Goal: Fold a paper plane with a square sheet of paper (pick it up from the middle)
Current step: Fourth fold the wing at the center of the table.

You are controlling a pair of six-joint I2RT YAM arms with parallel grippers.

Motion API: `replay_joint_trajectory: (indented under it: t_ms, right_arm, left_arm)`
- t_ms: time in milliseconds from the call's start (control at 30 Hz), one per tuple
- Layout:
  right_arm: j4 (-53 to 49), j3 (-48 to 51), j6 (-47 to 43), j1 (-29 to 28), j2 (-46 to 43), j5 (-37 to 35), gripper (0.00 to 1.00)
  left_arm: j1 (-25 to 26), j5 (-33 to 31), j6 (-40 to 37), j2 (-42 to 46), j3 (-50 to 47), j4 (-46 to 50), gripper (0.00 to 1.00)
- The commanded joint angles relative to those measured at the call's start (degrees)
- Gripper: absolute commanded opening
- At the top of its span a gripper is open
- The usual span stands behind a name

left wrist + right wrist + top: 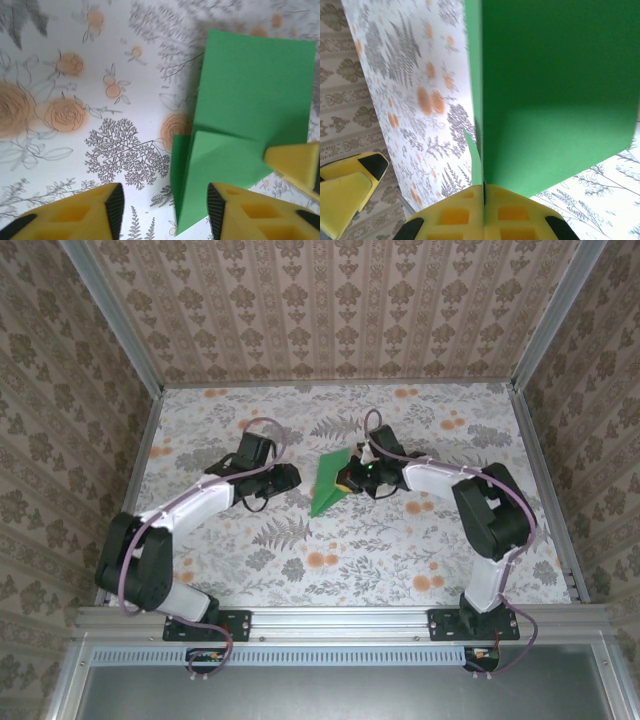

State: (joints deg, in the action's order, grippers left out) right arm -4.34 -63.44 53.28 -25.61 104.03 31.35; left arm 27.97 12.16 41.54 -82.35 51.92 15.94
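The two yellow fingers (520,217) of the right gripper (484,197) are pressed together, pinching the edge of one thin, bright green sheet of paper (560,90), which rises from that grip in folded layers with a narrow sliver of green showing beside the crease; the two yellow, black-tipped fingers (75,217) of the left gripper (162,210) stand spread apart with a wide gap between them; the lower corner of the green sheet of paper (255,90) lies beyond that gap, clear of the fingers; one folded flap lies over the flat rectangular part of the sheet, and a yellow fingertip of the right gripper (295,160) meets the sheet's edge on the right; from above, the single green sheet of paper (330,490) sits near the middle of the floral-patterned table (400,550), tilted, with the right gripper (352,477) on it and the left gripper (285,478) just beside it; the two white arms, left arm (190,505) and right arm (480,510), bend in from the near edge; patterned walls (330,310) enclose the table on three sides.
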Motion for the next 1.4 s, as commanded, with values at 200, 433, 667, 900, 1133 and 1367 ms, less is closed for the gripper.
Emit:
replay_joint_trajectory:
  t_ms: [200,433,667,900,1133,1367]
  right_arm:
    - [-14.2,-3.0,1.8,0.3,-5.8,-11.3,0.01]
    - [-13.1,-2.7,9.5,-1.1,-1.6,-13.0,0.00]
    - [-14.4,-4.4,14.0,-1.8,0.0,-14.5,0.00]
    - [-17.4,-5.1,20.4,-2.1,0.8,-15.0,0.00]
    - [-19.6,-3.6,25.8,-2.2,-1.3,-17.8,0.00]
    - [-21.5,-4.9,26.9,-2.2,-0.2,-14.8,0.00]
  left_arm:
    - [2.1,0.9,-11.9,7.1,-6.6,-12.5,0.81]
    - [8.1,0.8,-21.0,3.1,-9.6,-24.7,0.97]
    - [10.6,-1.6,-26.4,-0.1,-12.9,-32.8,0.97]
    - [11.9,-1.2,-32.3,-4.2,-14.3,-37.4,0.91]
    - [13.8,0.0,-37.7,-9.2,-14.4,-43.8,0.89]
    - [14.7,4.2,-45.2,-15.8,-14.5,-51.4,0.83]
